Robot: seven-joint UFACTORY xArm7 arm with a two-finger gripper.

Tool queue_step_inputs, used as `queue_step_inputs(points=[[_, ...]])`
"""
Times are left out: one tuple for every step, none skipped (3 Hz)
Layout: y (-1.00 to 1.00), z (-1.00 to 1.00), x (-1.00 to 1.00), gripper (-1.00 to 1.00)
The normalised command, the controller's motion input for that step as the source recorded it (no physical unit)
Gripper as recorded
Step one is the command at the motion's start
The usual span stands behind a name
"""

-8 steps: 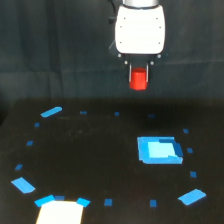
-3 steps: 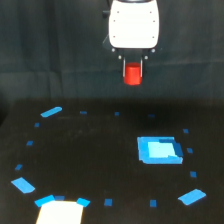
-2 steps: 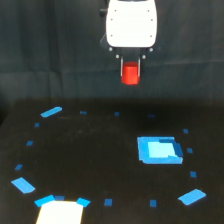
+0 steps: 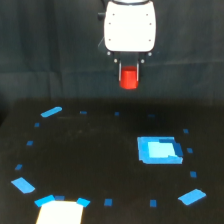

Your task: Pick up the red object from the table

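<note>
The red object (image 4: 129, 78), a small bright red-orange block, hangs high above the black table (image 4: 90, 150) in the exterior view, held between the fingers of my gripper (image 4: 129, 80). The gripper's white body fills the top centre of the view, and its dark fingers are shut on the block's sides. The block is well clear of the table surface, up in front of the dark backdrop.
A bright blue rectangular patch (image 4: 158, 150) lies on the table at the exterior view's right. Small blue tape marks ring the table, with larger ones at the left (image 4: 51, 111) and lower right (image 4: 192, 196). A pale square (image 4: 60, 212) sits at the bottom edge.
The gripper has stayed at about the same height with the red object in it, drifting slightly toward the exterior view's left. The table's marks have not moved.
</note>
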Motion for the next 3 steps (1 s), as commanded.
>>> queue_step_inputs(points=[[0.27,-0.41,-0.04,-1.0],[-0.05,0.18,0.23,-1.0],[-0.11,-0.54,-0.08,-1.0]])
